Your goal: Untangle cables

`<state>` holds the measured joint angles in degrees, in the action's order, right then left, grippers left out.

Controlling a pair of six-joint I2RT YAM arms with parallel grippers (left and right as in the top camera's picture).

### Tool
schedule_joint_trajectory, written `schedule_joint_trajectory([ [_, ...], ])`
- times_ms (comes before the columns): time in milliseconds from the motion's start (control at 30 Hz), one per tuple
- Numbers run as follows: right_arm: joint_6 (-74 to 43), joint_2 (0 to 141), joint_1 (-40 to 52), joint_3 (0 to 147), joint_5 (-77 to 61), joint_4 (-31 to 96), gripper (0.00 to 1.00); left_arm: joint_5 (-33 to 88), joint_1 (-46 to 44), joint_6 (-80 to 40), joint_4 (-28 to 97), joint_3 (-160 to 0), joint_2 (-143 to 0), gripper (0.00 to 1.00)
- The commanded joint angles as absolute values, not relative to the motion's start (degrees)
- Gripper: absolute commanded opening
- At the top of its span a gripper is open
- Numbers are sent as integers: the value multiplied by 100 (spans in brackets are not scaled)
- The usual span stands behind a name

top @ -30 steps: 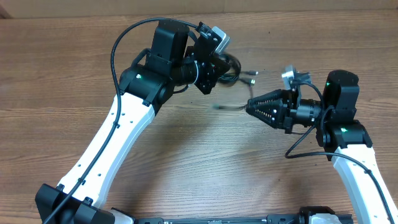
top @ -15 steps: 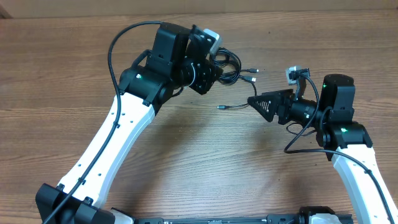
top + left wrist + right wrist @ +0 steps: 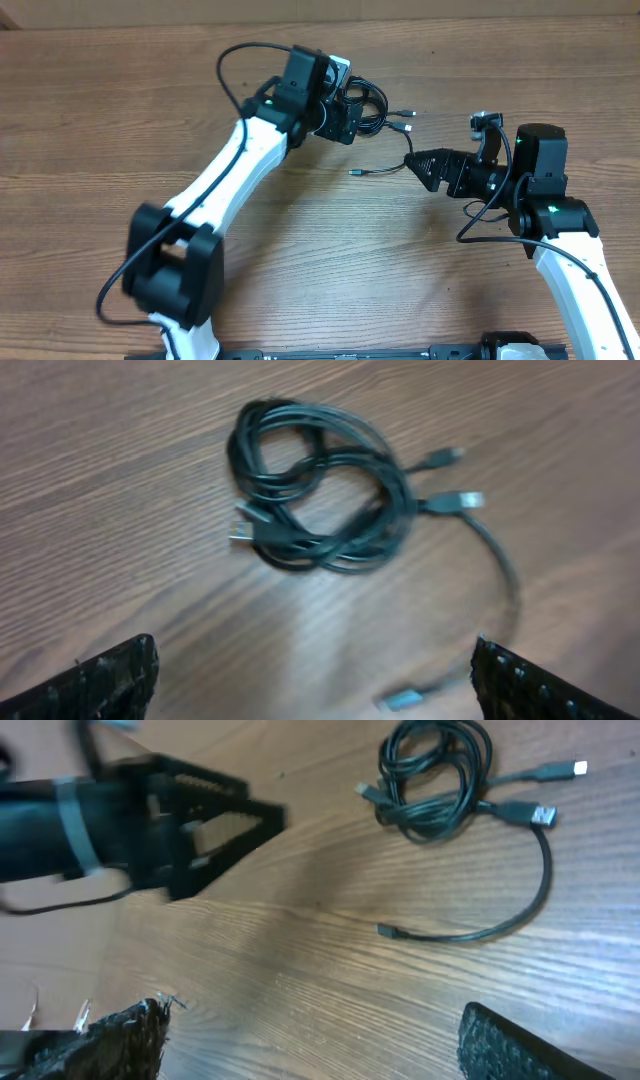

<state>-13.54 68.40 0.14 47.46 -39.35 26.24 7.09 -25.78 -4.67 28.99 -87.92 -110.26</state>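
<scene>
Overhead first: bunch of thin black cables (image 3: 372,105) with small silver plugs, coiled toward the far side of the brown wood-grain counter (image 3: 120,120), one strand curving out to the near side. Left pincer (image 3: 348,118) just beside the coil, right pincer (image 3: 412,163) near that strand's loose end.

Left wrist: fingers spread wide at the bottom corners, nothing pinched, cables (image 3: 300,545) lying ahead in overlapped loops, not yet untangled.

Right wrist: same deal, spread wide and empty, cables (image 3: 430,820) up at top right.

Risk, imo: grabbing several strands at once and dragging the whole lump, or yanking the loose strand and cinching the loops tighter. Also easy to lose thin wire from a shallow pinch.
</scene>
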Motion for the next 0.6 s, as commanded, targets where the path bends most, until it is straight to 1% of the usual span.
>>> schedule_joint_trajectory([
  [0, -1393, 6764, 16, 4759, -3850, 2722, 93, 78, -2574, -674, 2480, -8903, -11356, 99],
  [300, -1391, 6764, 16, 4759, -3850, 2834, 96, 45, -2576, -672, 1319, -8903, -12178, 100],
  [567, -1391, 6764, 16, 4759, -3850, 2912, 99, 45, -2604, -670, 1155, -8903, -12742, 100],
])
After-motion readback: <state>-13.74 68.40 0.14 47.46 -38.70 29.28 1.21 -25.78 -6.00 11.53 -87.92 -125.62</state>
